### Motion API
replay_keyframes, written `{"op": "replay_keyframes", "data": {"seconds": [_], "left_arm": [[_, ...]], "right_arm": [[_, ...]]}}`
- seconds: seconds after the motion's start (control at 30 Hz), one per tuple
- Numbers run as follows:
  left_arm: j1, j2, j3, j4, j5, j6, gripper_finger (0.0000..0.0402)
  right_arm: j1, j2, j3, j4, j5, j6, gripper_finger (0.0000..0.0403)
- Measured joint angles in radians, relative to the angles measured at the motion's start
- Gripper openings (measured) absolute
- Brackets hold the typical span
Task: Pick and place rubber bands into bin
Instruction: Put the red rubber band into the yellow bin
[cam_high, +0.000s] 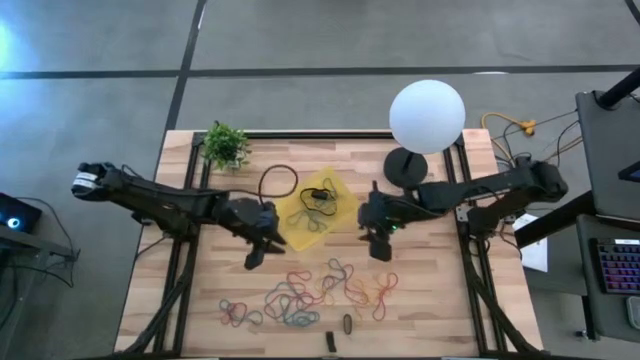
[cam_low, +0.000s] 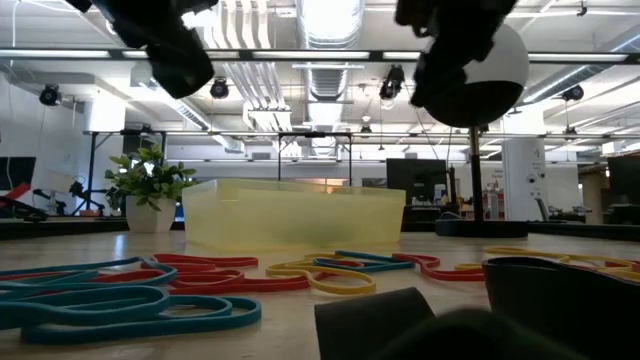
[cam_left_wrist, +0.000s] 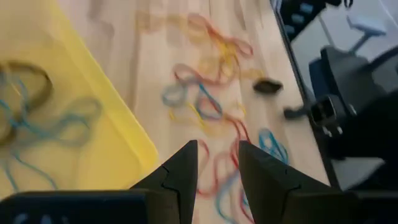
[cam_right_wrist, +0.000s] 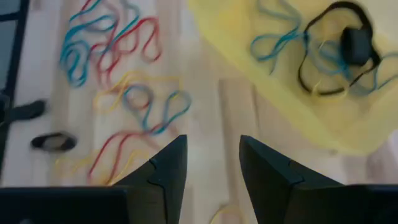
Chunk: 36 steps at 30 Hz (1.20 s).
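The yellow bin (cam_high: 340, 190) lies at the table's middle with several rubber bands (cam_right_wrist: 323, 56) and a small dark piece in it. Many loose rubber bands (cam_high: 310, 295) in red, blue and yellow lie on the wood nearer the front edge. A loop of my left arm's cable hangs at the bin's left side. My left gripper (cam_high: 258, 250) hangs open above the table by the bin's near left corner, nothing between its fingers (cam_left_wrist: 186, 165). My right gripper (cam_high: 378, 245) hangs open to the right of the bin, also with nothing in it (cam_right_wrist: 213, 155).
A small potted plant (cam_high: 225, 146) stands at the far left. A white lamp globe (cam_high: 427, 115) on a black round base (cam_high: 405, 167) stands at the far right. Two small dark oblong pieces (cam_high: 347, 325) lie near the front edge. Bare wood lies between bin and bands.
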Motion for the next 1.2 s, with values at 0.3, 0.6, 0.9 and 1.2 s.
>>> {"op": "replay_keyframes", "data": {"seconds": [0.3,0.6,0.9,1.2], "left_arm": [[-0.128,0.154,0.015,0.004,-0.026,-0.128,0.0099],[-0.180,0.400,0.110,0.002,-0.069,-0.163,0.0099],[-0.179,0.532,0.252,-0.101,-0.206,-0.299,0.0099],[-0.193,0.628,0.329,-0.251,-0.206,-0.282,0.0099]], "right_arm": [[0.115,-0.175,-0.086,-0.043,0.088,0.146,0.0114],[0.220,-0.365,-0.168,-0.078,0.177,0.263,0.0098],[0.295,-0.523,-0.246,-0.113,0.267,0.341,0.0083],[0.299,-0.586,-0.297,-0.113,0.267,0.334,0.0071]]}}
